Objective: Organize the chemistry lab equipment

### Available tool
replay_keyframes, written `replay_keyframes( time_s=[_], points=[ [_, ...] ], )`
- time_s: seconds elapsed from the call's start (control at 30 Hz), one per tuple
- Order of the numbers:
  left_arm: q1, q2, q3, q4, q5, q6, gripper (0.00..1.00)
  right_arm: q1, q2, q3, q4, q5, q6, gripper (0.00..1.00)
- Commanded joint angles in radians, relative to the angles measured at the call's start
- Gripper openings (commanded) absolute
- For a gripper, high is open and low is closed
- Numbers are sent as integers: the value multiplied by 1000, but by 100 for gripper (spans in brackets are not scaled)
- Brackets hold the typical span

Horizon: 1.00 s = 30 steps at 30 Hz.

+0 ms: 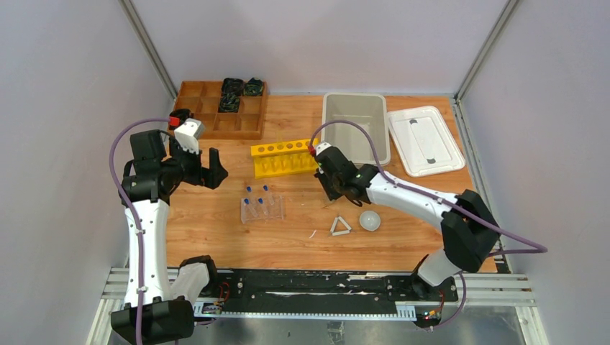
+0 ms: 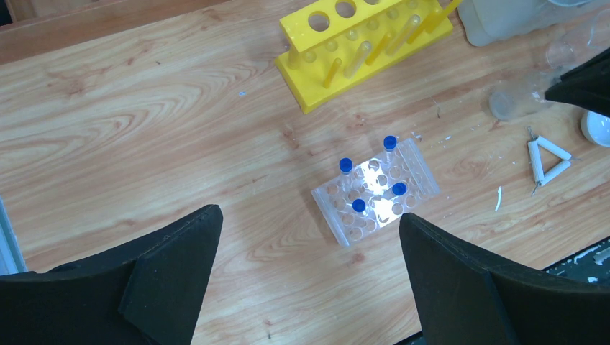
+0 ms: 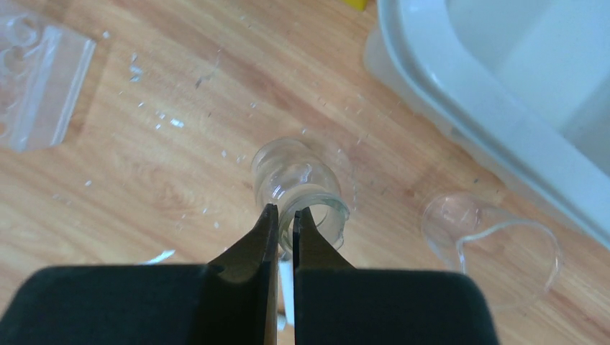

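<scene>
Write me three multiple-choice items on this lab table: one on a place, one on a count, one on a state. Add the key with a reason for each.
1. The white lid lies:
A. to the right of the grey bin
B. to the left of it
C. inside it

2. The blue-capped tubes standing in the clear rack number:
A. two
B. four
C. six

3. The right hand is:
A. wide open
B. closed at the rim of a glass beaker
C. closed on a blue-capped tube

Key:
1. A, since the top view shows the lid flat on the table on the bin's right.
2. B, since the left wrist view shows four blue caps.
3. B, since the right wrist view shows the fingers pinched together on the beaker's rim.
</scene>
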Motion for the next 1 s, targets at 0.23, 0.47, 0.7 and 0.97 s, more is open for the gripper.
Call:
replay_keyframes(
  time_s=[0.23, 0.47, 0.7, 0.97],
  points=[
    [-1, -7, 21, -9, 14, -8, 100, -44, -162, 447, -326, -31, 41, 0],
    [-1, 4, 39, -9, 28, -10, 100, -184, 72, 791, -471, 40, -35, 0],
    [-2, 23, 21, -9, 57, 2, 100, -273, 357, 1011, -468, 115, -101, 0],
    [-1, 36, 15, -8, 51, 41, 100, -343, 662, 1233, -487, 114, -151, 0]
  ],
)
